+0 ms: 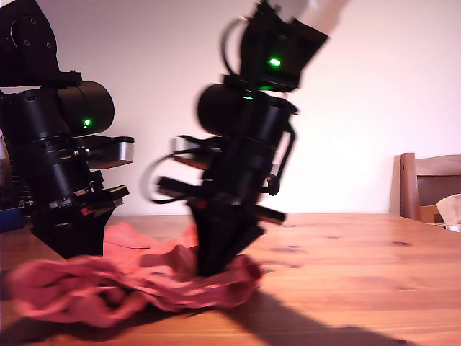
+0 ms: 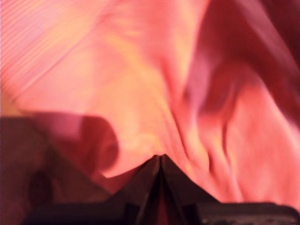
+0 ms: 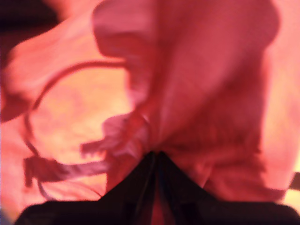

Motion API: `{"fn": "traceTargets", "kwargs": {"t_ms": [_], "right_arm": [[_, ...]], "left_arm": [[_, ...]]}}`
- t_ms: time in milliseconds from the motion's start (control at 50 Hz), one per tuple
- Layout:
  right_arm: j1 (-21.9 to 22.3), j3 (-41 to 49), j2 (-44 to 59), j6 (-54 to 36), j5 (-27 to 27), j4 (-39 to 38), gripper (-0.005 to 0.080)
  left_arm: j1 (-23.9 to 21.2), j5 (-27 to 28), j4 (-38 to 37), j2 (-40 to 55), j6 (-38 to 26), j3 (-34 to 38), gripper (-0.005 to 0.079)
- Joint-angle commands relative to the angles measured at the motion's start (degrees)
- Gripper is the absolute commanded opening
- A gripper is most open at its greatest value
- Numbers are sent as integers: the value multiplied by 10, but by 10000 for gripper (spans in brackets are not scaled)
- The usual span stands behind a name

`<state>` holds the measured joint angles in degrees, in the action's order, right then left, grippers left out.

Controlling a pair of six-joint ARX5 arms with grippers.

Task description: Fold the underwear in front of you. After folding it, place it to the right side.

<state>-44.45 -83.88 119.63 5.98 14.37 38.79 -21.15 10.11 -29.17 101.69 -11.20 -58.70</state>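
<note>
Both my first gripper (image 2: 160, 157) and my second gripper (image 3: 156, 153) pinch the crumpled underwear (image 1: 130, 285); lift evenly, keeping tension, above the desk (image 1: 346, 267).

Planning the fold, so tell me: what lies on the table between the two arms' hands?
Only bunched underwear: in the exterior view its coral folds span the stretch between both arms' tips, no other object there. Bare wooden table shows to that view's right.

One underwear (image 1: 130, 285), crumpled coral heap. Two black arms, each with one tool: my first tool (image 2: 160, 158), my second tool (image 3: 154, 153). One wooden worktop (image 1: 360, 274). One wooden chair (image 1: 428, 184).
</note>
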Motion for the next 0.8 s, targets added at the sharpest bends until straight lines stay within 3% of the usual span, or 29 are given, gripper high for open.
{"fn": "traceTargets", "kwargs": {"t_ms": [0,280,780], "right_arm": [[-17,30,15,11,-1,12,-11],[-18,30,12,29,-27,42,-11],[27,46,-9,-33,-50,85,-11]], "left_arm": [[-3,0,7,24,-12,14,-19],[-34,14,3,64,-17,14,-19],[-56,77,19,64,64,14,-19]]}}
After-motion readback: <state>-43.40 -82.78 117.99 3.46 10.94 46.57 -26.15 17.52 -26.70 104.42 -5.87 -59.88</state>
